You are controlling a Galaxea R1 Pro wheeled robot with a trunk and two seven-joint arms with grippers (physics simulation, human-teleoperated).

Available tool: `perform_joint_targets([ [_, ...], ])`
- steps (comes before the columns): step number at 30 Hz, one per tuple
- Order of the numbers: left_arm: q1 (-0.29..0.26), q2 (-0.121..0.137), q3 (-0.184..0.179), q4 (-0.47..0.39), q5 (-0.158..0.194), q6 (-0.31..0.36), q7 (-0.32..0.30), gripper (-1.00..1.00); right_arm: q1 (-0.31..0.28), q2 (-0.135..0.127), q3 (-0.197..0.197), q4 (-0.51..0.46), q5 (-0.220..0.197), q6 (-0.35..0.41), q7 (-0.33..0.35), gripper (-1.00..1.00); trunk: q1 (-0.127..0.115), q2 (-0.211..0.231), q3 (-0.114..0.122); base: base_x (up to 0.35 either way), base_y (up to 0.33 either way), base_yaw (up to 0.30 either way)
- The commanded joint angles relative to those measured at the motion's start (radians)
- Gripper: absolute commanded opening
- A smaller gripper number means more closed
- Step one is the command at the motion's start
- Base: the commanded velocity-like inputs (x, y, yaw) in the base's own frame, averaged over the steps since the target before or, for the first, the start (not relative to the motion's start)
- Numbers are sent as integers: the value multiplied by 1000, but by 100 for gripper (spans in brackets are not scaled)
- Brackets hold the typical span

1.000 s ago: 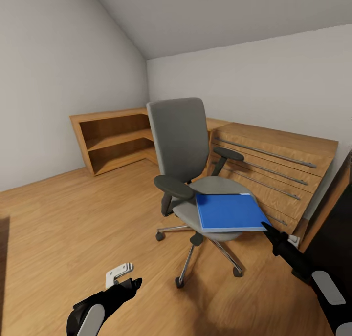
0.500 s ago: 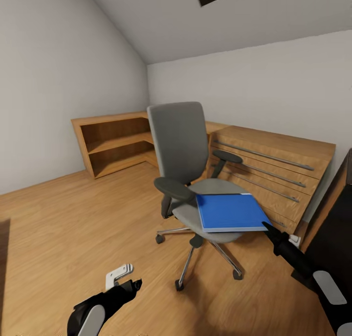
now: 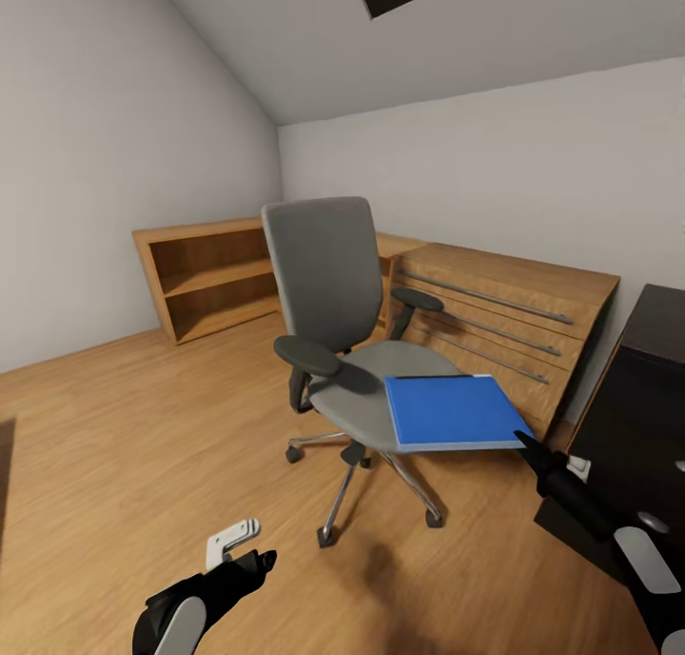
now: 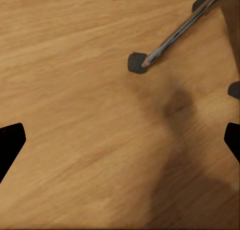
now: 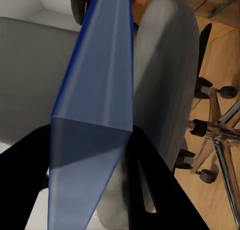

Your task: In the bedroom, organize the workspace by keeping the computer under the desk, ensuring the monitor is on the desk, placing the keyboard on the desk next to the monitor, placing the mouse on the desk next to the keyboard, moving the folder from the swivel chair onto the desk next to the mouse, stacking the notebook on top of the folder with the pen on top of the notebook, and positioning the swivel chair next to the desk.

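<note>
One folder (image 3: 449, 410) between right fingers (image 5: 30, 180)

A bright blue folder (image 3: 451, 410) is seen right of centre on a grey chair (image 3: 328, 274) with black armrests and a chrome base. The floor (image 3: 143, 417) at lower left, the shelf (image 3: 205, 274) and the drawers (image 3: 495, 317) are honey-brown wood. The cabinet (image 3: 637, 398) at right is black.
</note>
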Motion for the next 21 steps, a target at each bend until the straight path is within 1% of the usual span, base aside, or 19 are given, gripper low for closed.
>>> perform_joint_targets([
  [1,-1,0,-1,-1,9,0,10,100,-1,0,-1,-1,-4,6,2,-100,0,0,-1,-20,-55,0],
  [4,-1,-1,-3,22,9,-3,9,100,1,1,0,-51,-1,5,1,-100,-2,0,11,-8,-22,0],
  [5,-1,-2,-4,38,7,-3,9,100,2,1,0,-79,1,4,0,-100,-2,1,14,-3,-9,0],
  [6,-1,-3,-8,60,6,-4,10,100,12,4,0,-141,9,5,-4,-100,-3,1,18,-1,-3,0],
  [7,-1,-4,-9,62,5,-4,11,100,15,4,0,-151,11,5,-4,-100,-3,1,22,-1,-2,0],
  [11,-1,-5,-37,92,4,-24,14,100,46,7,0,-245,17,6,-5,-100,-5,2,38,0,0,0],
  [13,-1,-4,-59,141,0,-64,14,100,80,7,0,-329,19,6,-8,-100,-6,2,45,0,0,0],
  [14,-1,-3,-86,217,-14,-124,12,100,123,9,-1,-439,19,8,-20,-100,-6,3,49,0,0,0],
  [15,-1,-3,-94,244,-20,-146,12,100,138,11,-1,-482,19,10,-28,-100,-7,3,53,0,0,0],
  [17,-1,-3,-101,278,-29,-179,12,100,156,16,-1,-542,18,11,-45,-100,-14,17,59,0,0,0],
  [18,-1,-3,-107,311,-37,-218,11,100,169,22,-2,-595,16,15,-67,-100,-18,24,63,0,0,0],
  [19,-1,-3,-113,339,-40,-250,11,100,175,25,-3,-626,14,19,-85,-100,-22,31,66,0,0,0],
  [20,-1,-3,-118,356,-42,-267,11,100,176,25,-3,-641,13,21,-96,-100,-26,38,69,0,0,0],
  [21,-1,-3,-130,388,-44,-303,10,100,179,27,-7,-675,10,29,-123,-100,-30,45,72,0,0,0],
])
